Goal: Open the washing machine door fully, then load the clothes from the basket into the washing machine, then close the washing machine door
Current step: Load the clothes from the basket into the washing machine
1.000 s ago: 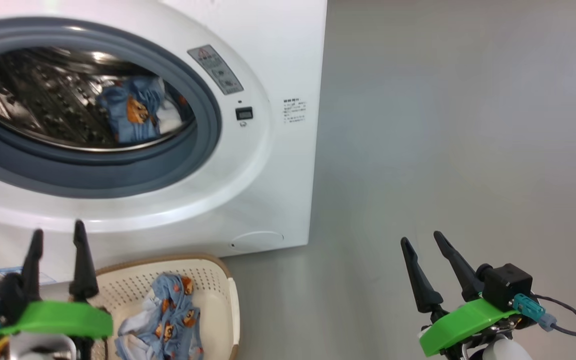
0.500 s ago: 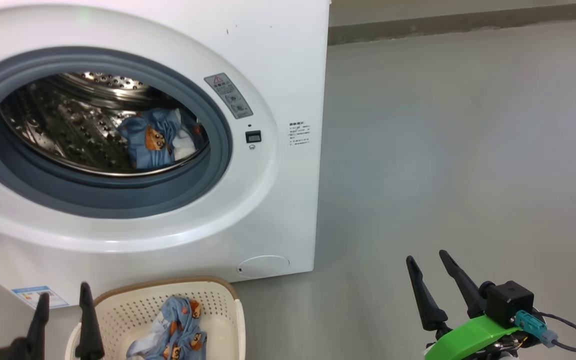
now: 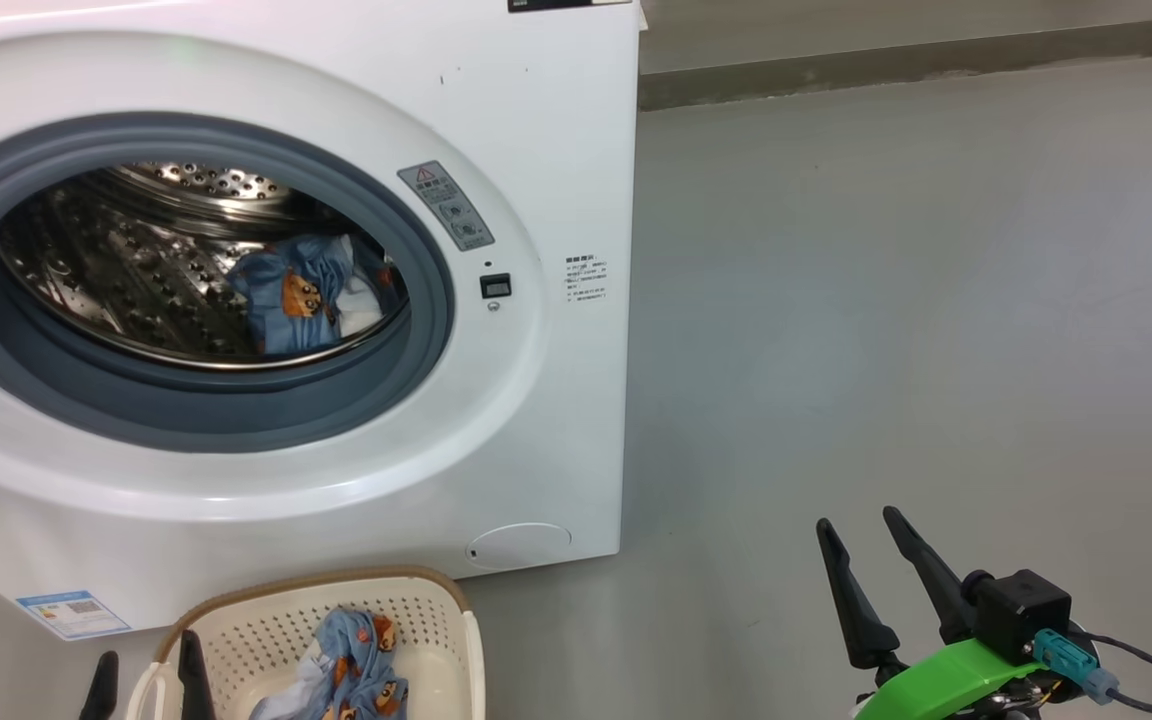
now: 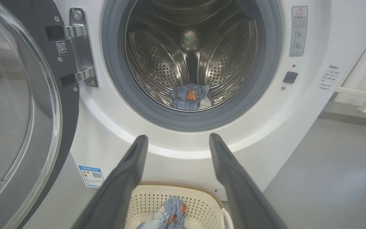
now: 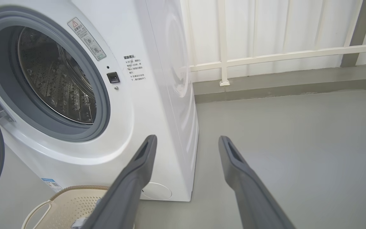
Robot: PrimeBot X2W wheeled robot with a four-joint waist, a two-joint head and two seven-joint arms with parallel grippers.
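washing machine (image 3: 556,150) white, on floor (image 3: 886,300) | washing machine door (image 4: 17,111) swung wide open on left hinge | basket (image 3: 436,620) just before machine | clothes (image 3: 301,295) one bundle in drum (image 4: 157,60), second bundle (image 3: 356,680) in basket | left end effector (image 3: 146,655) spread, empty, by basket's left rim | right end effector (image 3: 858,520) spread, empty, over floor

You are viewing one washing machine (image 3: 556,420), one door (image 4: 11,111), one basket (image 3: 421,620), and two clothes bundles: a first bundle (image 3: 294,300) and a second bundle (image 3: 361,665).
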